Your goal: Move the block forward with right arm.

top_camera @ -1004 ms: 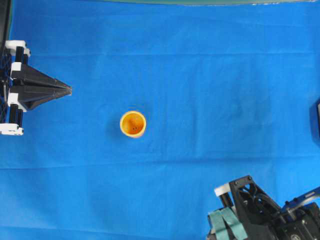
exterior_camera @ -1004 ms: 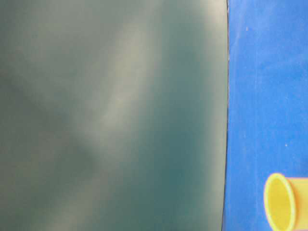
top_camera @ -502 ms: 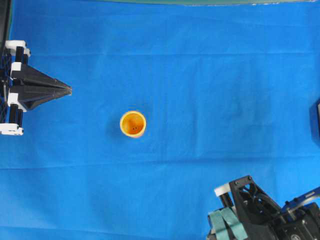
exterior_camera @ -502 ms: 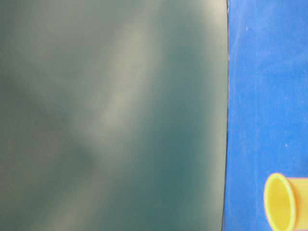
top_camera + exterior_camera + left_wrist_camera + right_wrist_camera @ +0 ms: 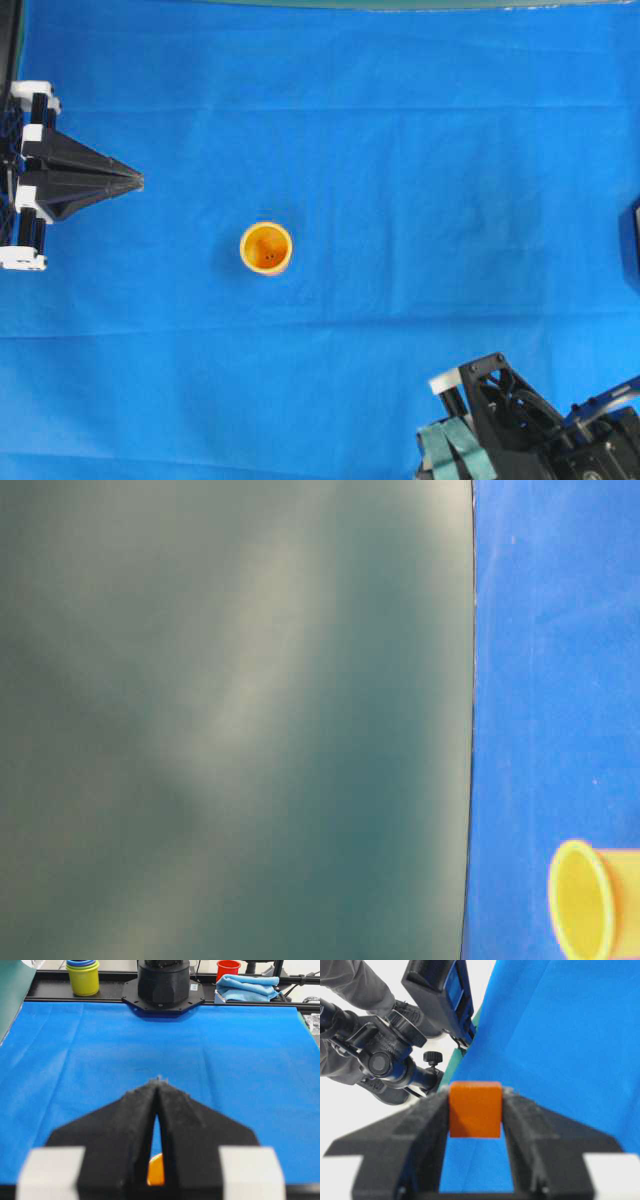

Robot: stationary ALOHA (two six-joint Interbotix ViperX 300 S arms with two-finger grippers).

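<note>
Since the block (image 5: 475, 1109) sits clamped between the right hand (image 5: 475, 1115) fingers, lifted clear of the blue surface (image 5: 400, 150), I read it as light, rigid and smooth-faced. I keep the pinch on two opposite flat faces, centred, so it can't twist. Left hand (image 5: 158, 1091) is parked, pinched together, empty.
</note>
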